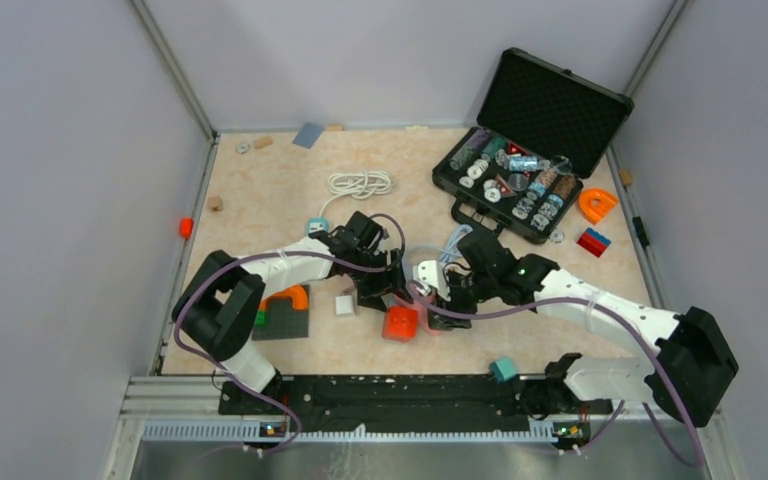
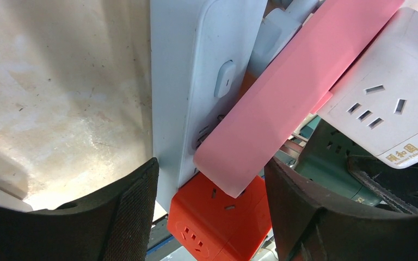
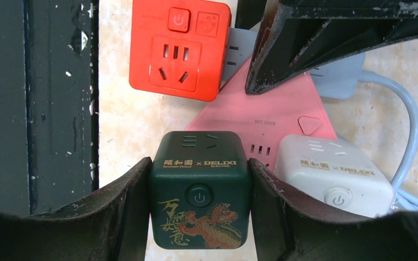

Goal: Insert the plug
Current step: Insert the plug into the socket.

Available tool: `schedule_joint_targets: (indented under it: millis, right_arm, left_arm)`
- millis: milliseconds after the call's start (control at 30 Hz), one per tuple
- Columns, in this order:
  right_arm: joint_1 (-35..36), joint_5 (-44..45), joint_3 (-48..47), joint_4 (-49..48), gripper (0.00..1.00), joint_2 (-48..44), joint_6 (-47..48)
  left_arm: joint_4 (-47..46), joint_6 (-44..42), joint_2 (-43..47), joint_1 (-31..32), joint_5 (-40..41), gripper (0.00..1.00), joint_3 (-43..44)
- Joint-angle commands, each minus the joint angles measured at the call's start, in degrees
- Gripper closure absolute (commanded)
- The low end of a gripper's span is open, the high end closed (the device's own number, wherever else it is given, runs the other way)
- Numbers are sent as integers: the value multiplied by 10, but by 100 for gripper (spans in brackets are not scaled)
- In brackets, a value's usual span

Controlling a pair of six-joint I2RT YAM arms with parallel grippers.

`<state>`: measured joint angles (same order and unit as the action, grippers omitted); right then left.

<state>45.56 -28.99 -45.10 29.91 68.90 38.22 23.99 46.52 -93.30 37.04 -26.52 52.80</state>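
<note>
Beige table (image 1: 260,225) carries an open black case (image 1: 550,105) back right, white cable coil (image 1: 360,183) back centre, orange arch (image 1: 597,205) and red-blue block (image 1: 592,242) at right. Grey plate (image 1: 285,322), white cube (image 1: 345,305) and orange socket cube (image 1: 400,323) lie near front.

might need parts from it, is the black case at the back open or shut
Open. The black case has its lid raised behind the tray, foam lining showing, small parts inside exposed.

Lower centre: dark green cube (image 3: 201,204), gold dragon print and lettering. Upper left: orange-red cube (image 3: 177,49). Centre: pink strip (image 3: 272,125). Lower right: white cube (image 3: 326,174).
</note>
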Motion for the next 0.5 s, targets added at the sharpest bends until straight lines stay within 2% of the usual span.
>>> schedule_joint_targets:
  millis: [0,300,467]
  right_arm:
    - [-12,31,26,-67,100,-20,-15]
    - [-21,23,58,-90,100,-75,-20]
    - [-21,28,67,-93,100,-72,-20]
  left_arm:
    - [16,-10,-24,0,68,32,-1]
    - [17,-11,-25,1,71,32,0]
    - [20,-14,-28,1,71,32,4]
